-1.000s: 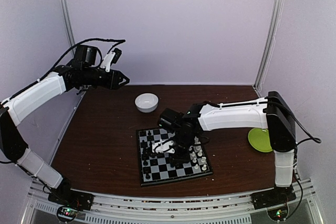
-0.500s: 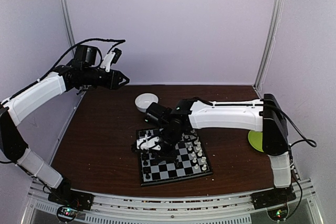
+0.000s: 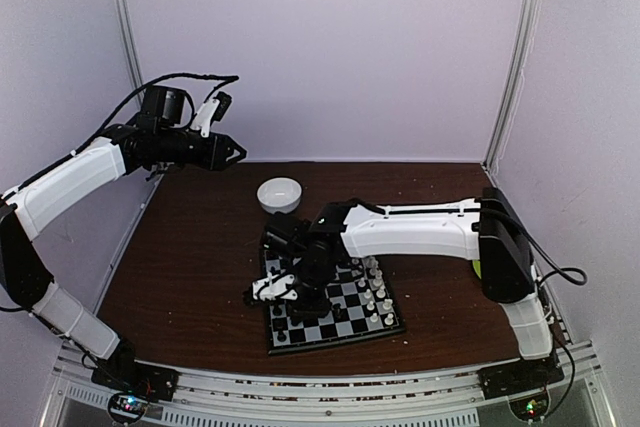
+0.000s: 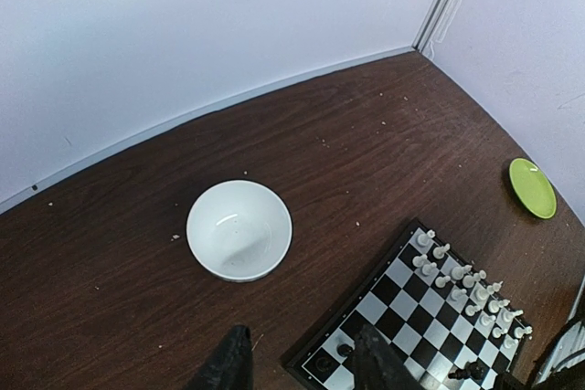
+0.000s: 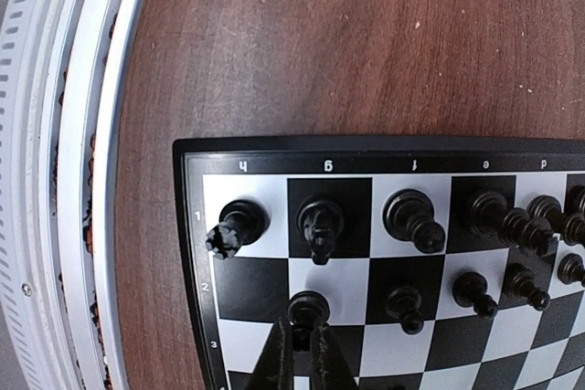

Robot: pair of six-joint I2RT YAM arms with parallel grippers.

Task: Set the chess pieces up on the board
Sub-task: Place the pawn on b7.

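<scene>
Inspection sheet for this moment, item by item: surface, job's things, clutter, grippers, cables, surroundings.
Surface: dark wooden table, scattered pale crumbs.
Job's things: board near the front edge; black pieces lined along one side, white pieces along the opposite side.
Clutter: white bowl, empty; green plate.
Grippers: left gripper raised, open, empty; right gripper shut on a black pawn over the board.
Cables: black cable looped high at far left, clear of the board.
Surroundings: pale walls; metal rail at the near edge.
</scene>
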